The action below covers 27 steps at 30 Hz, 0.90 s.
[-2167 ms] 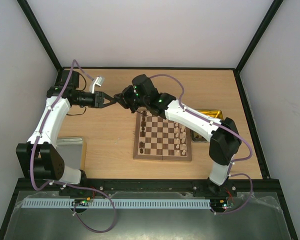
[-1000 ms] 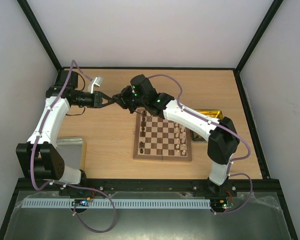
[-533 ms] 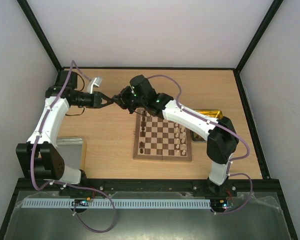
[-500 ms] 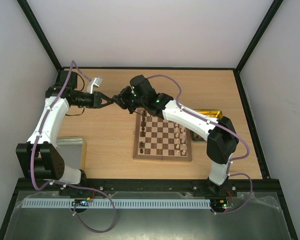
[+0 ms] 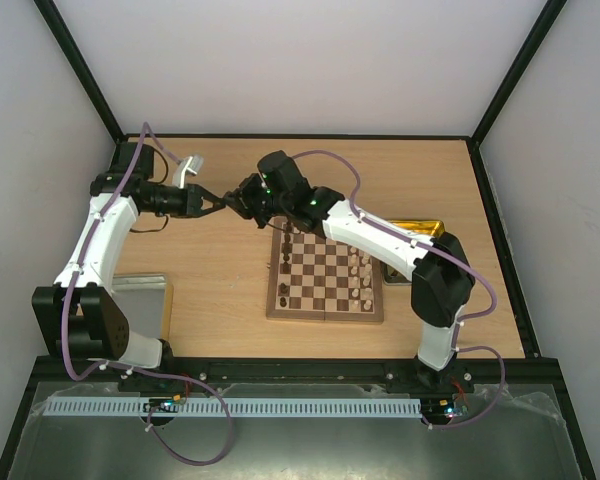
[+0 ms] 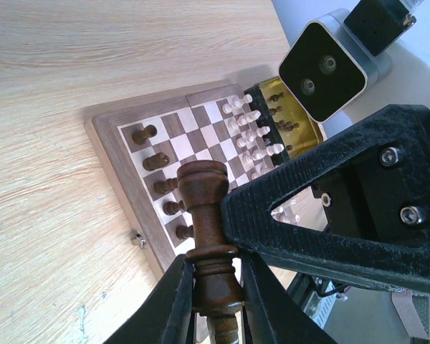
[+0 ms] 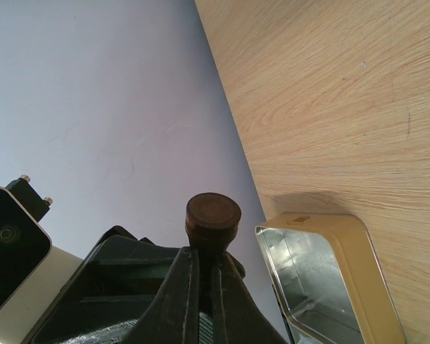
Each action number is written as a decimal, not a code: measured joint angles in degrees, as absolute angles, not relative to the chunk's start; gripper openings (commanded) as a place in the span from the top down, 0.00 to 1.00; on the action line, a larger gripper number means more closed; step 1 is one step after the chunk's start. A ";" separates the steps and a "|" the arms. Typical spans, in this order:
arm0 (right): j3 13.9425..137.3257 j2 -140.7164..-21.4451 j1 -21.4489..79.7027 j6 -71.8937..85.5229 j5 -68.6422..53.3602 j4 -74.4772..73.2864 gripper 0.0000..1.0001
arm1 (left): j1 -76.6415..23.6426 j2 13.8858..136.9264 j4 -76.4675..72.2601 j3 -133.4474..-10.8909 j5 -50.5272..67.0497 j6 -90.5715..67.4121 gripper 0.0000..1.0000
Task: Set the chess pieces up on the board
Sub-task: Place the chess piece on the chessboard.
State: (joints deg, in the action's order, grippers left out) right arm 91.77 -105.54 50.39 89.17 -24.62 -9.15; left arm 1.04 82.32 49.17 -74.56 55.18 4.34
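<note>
We have one dark chessman held in the air between the two arms. It sits above the bare counter, just off the far left corner of the board. The left arm has its jaws clamped on the piece's lower body, a finger on either side of the collar and base. The right arm has its jaws drawn fully together. From its wrist view they appear to pinch the thin neck just under the round head, though we cannot see the contact itself cleanly.

We judge the piece to be light, stiff turned wood with a smooth finish. It will not crush, but its round profile could spin or slide in a loose pinch. The neck looks the best place to hold it, since the head above and the collar below would stop it slipping through. A grip high on the piece also keeps the jaws clear of its neighbours when it goes down.

On the board, dark pieces line the left edge and pale pieces fill the right files, so the squares are tight. The base is narrow, so we want the piece upright before release. With both arms on it, one should let go before the other pulls away.
</note>
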 measured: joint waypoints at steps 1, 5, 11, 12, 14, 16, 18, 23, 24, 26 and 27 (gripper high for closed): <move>91.81 -105.65 50.39 89.17 -24.67 -9.13 0.98 | 1.08 82.32 49.17 -74.52 55.09 4.34 0.98; 92.12 -106.00 50.50 89.17 -24.71 -9.15 0.98 | 1.26 82.28 49.17 -74.39 54.81 4.34 0.98; 92.20 -106.13 50.59 89.17 -24.69 -9.15 0.98 | 1.37 82.04 49.19 -74.22 54.63 4.29 0.98; 92.20 -106.13 50.61 89.17 -24.69 -9.15 0.98 | 1.37 82.04 49.21 -74.24 54.61 4.29 0.98; 92.23 -106.19 50.61 89.17 -24.69 -9.15 0.98 | 1.39 82.04 49.21 -74.22 54.57 4.29 0.98; 92.31 -106.24 50.61 89.17 -24.69 -9.15 0.98 | 1.45 82.04 49.21 -74.22 54.54 4.29 0.98; 92.36 -106.26 50.61 89.17 -24.69 -9.15 0.98 | 1.54 82.04 49.21 -74.22 54.59 4.29 0.98; 92.38 -106.30 50.65 89.17 -24.71 -9.17 0.98 | 1.56 82.04 49.58 -74.26 54.50 4.45 0.98; 92.38 -106.30 50.68 89.17 -24.75 -9.19 0.98 | 1.58 82.04 49.78 -74.30 54.41 4.54 0.98; 92.38 -106.30 50.70 89.17 -24.86 -9.21 0.98 | 1.58 82.04 50.19 -74.48 54.30 4.69 0.98; 92.38 -106.30 50.70 89.17 -24.93 -9.19 0.98 | 1.58 82.04 50.52 -74.72 54.13 4.80 0.98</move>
State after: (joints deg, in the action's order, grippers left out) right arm 92.38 -106.30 50.70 89.17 -24.93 -9.19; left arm 1.58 82.04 50.52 -74.72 54.13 4.80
